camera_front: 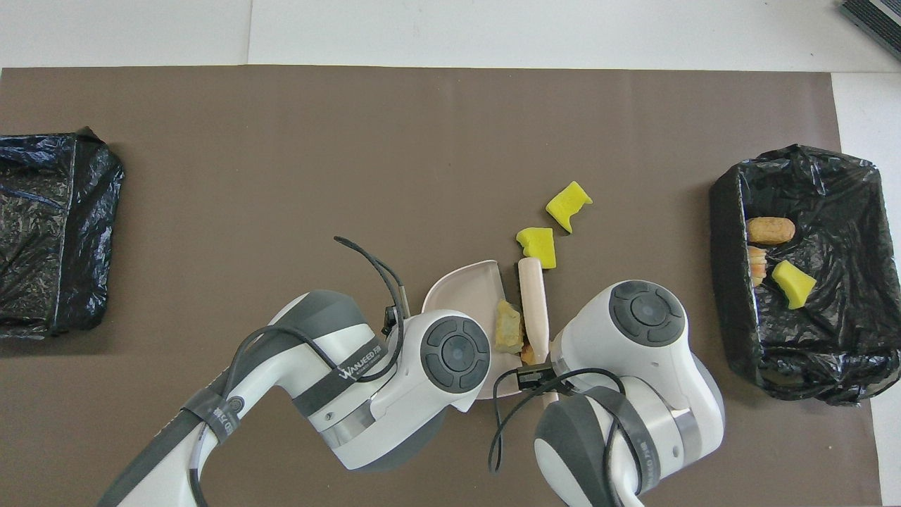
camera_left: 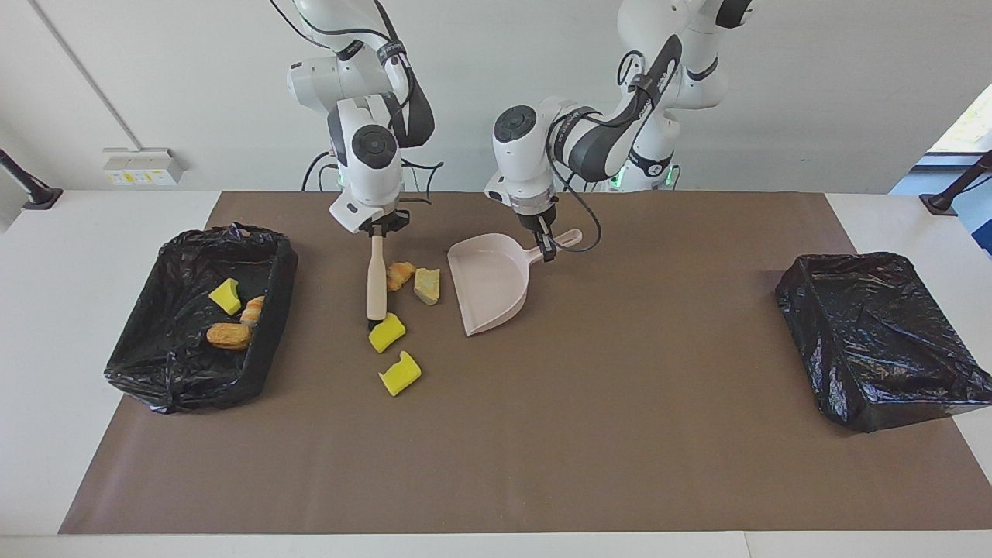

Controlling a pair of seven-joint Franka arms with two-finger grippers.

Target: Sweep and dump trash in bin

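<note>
Near the robots at mid-surface, I see right gripper (camera_left: 377, 229) fingers clamped on the brush (camera_left: 377, 277), left gripper (camera_left: 546, 246) fingers holding the dustpan (camera_left: 491, 280) handle. Four trash scraps (camera_left: 427, 285) lie loose around the brush tip; three sit in the bin (camera_left: 277, 298) at the right arm's end.

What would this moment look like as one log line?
right claw: holds brush | left claw: holds dustpan | bin: three scraps

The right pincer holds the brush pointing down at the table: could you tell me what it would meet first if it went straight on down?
Probably the yellow sponge chunk at the brush tip; otherwise the brown mat. Contact is unclear.
</note>
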